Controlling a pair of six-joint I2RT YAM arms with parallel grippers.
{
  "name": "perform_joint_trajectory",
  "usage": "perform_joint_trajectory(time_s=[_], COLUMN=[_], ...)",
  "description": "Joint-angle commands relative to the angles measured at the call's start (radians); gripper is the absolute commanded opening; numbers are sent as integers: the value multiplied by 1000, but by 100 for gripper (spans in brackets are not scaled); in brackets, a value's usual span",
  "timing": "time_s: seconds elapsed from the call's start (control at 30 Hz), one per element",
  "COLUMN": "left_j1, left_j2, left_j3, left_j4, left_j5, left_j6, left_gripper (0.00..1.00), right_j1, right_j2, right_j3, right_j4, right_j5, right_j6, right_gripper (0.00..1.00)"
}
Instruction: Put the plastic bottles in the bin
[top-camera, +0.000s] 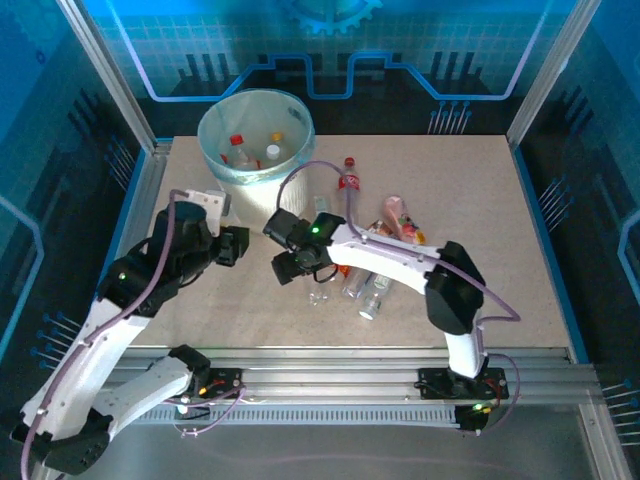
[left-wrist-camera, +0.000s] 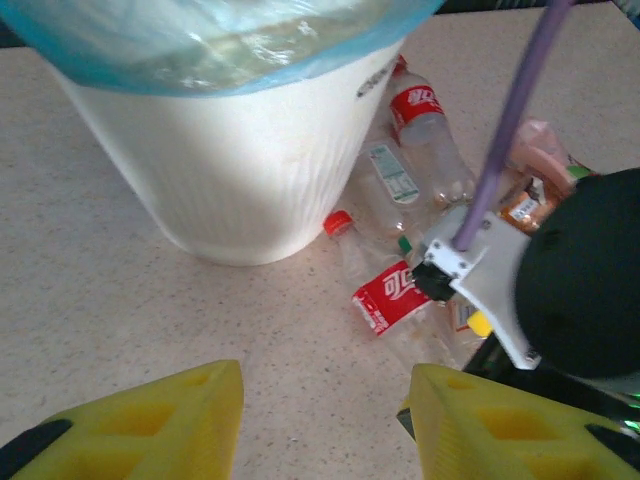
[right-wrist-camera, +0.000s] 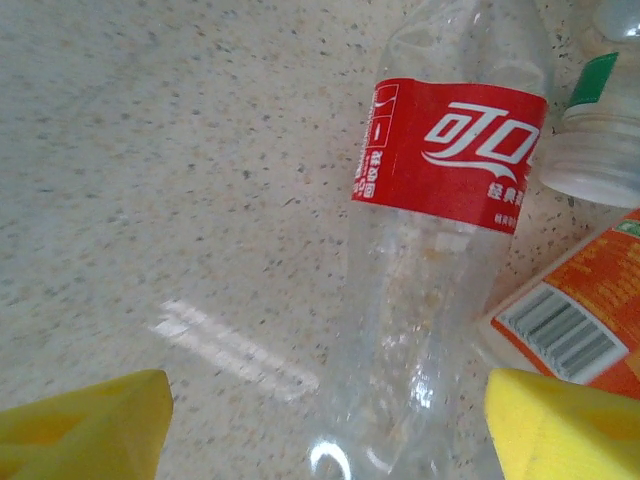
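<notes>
Plastic bottle (right-wrist-camera: 450, 160), red label, flat on the worktop (right-wrist-camera: 150, 150) between the right gripper's (right-wrist-camera: 328, 425) spread fingers, ungrasped. Left gripper (left-wrist-camera: 325, 425) gapes empty too, bin (left-wrist-camera: 250, 150) just ahead.

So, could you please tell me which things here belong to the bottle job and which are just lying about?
Job:
- bin
- bottles inside it
- loose bottles on the table
- red-labelled bottle between the fingers of the open right gripper
- open left gripper

Not the job:
- purple cable
- table
- metal rail
</notes>
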Motion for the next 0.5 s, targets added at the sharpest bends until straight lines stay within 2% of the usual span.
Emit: perform_joint_trajectory(time_s=[0.0, 0.23, 0.47], left_j1=[3, 4, 4], left_j2=[-42, -73, -77], left_j3=[-2, -4, -15], left_j4=[-12, 15, 12], left_j5=[-88, -105, -83], left_j6=[-5, 16, 5], left_gripper=[49, 51, 51], right_j1=[-8, -9, -11], right_j2=[62, 135, 185], right_j3=[54, 45, 40], right_j4=[-57, -62, -30], right_j5=[69, 115, 105], right_j6=[0, 13, 7], right_gripper=[84, 84, 82])
